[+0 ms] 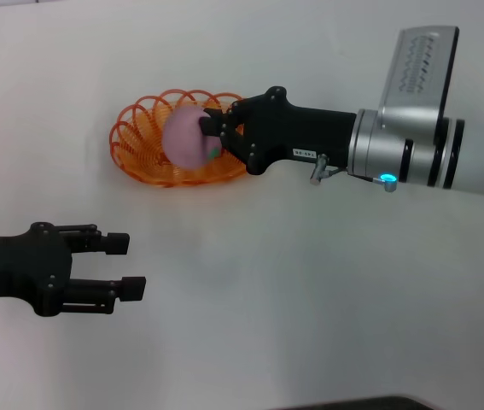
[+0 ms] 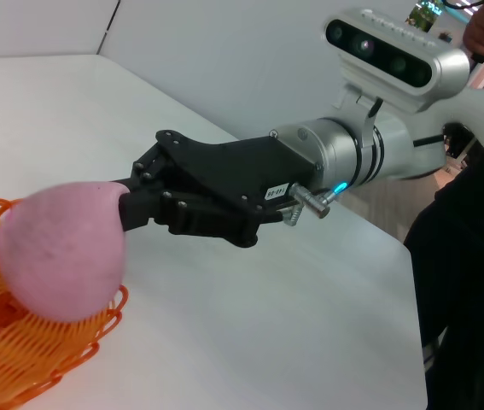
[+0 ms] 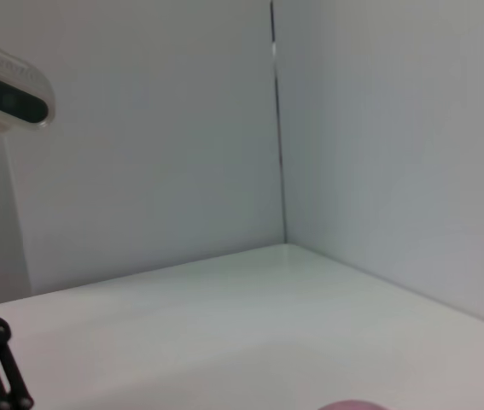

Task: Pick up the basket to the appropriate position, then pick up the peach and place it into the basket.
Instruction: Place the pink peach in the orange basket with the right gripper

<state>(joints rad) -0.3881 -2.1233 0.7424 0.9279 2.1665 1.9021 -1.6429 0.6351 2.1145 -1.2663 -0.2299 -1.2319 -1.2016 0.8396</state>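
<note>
Right pincer (image 1: pixel 210 132) reaches in from the right, closed on the peach (image 1: pixel 189 137), which hangs over the middle of the basket (image 1: pixel 143 145). From the left wrist view the peach sits low, at or just above the rim strands; I cannot tell if it touches them.

Left pincer (image 1: pixel 126 266) idles near the counter's (image 1: pixel 310 290) near-left edge, fingers spread, holding nothing.

Step in hand, as I judge it: the release. I want the peach lowered over the flat centre strip before I part the fingers, and the opening slow, so the fruit does not roll toward the scalloped rim.

Materials: basket is orange looped strand, open and springy-looking, oval, shallow. Peach is matte dusty pink, round, with a small green mark near the fingers. Counter is plain white, smooth.
</note>
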